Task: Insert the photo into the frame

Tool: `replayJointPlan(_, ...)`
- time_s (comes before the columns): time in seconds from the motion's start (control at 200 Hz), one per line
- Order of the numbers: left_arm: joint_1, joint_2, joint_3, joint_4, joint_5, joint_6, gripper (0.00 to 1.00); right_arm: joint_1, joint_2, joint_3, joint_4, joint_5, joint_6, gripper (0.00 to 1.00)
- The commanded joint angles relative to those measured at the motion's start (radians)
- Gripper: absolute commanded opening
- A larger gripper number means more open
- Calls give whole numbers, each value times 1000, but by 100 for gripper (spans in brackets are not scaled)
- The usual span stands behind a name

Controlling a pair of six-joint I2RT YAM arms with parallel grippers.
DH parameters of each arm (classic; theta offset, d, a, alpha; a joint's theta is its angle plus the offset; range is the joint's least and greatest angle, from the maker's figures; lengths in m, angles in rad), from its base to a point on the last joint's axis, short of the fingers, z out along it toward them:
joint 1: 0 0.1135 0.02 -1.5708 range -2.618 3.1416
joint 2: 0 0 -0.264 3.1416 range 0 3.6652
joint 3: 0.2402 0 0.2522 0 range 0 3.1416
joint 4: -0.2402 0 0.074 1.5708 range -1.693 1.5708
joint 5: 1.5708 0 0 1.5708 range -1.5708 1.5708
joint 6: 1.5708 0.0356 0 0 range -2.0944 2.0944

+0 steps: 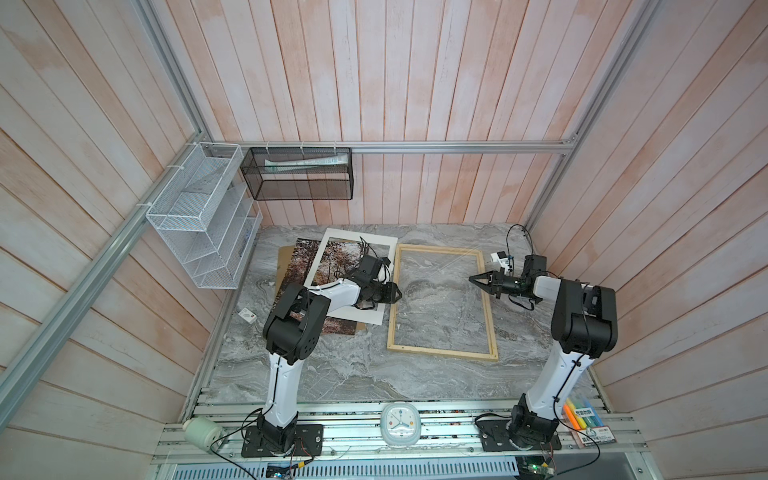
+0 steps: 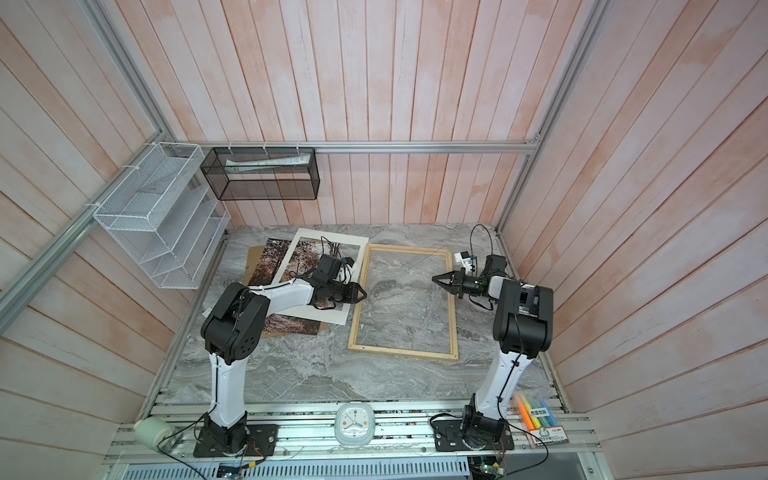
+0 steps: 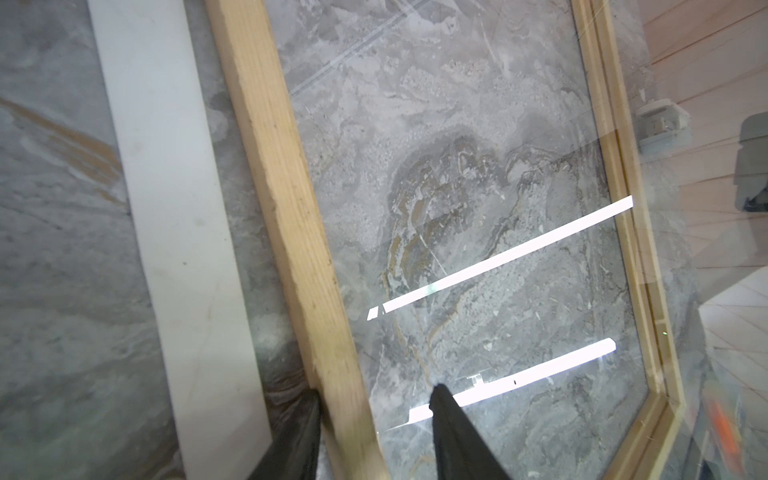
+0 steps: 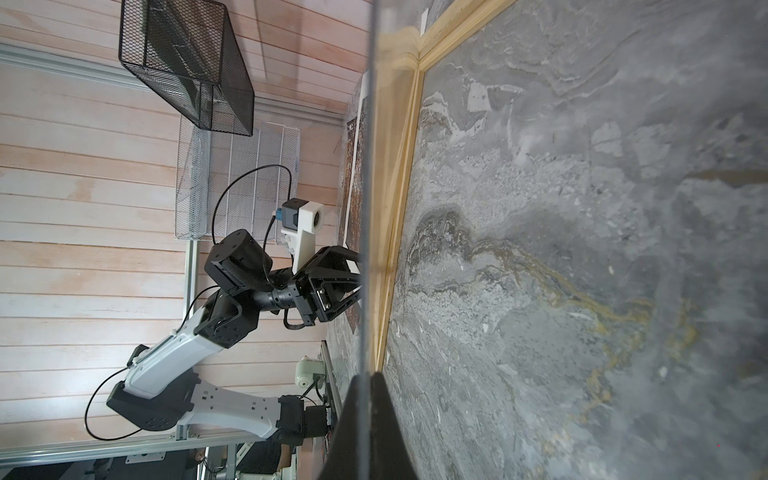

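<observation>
Right tool [image 4: 368, 376] pinching clear pane [image 4: 366, 166], faint from above

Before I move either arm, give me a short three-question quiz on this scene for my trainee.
1. True or false: the thin autumn forest photo print already lies inside the pale wooden rectangular frame.
2. Pick one. The flat white rectangular mat with a window lies: A) over the photo; B) inside the frame; C) between the fingers of the left claw.
3. Fill in: the left claw's two black fingers stand either side of the frame's ____.

Key: 1 false; 2 A; 3 long wooden side beside the mat.
</observation>
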Motion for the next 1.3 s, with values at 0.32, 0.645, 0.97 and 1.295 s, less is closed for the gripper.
replayJointPlan(0.32, -5, 7, 0, 25, 28, 4, 45, 17, 39, 22, -10, 10, -15, 2)
replayJointPlan(0.645, -5, -8, -1, 18, 22, 9, 45, 16, 39, 28, -21, 27, -17, 14)
replayJointPlan(0.97, -7, -7, 14, 4, 14, 11, 46, 15, 41, 16, -42, 38, -43, 32)
replayJointPlan(1.295, -8, -14, 21, 0, 8, 14, 50, 16, 41, 16, -56, 65, -47, 38)
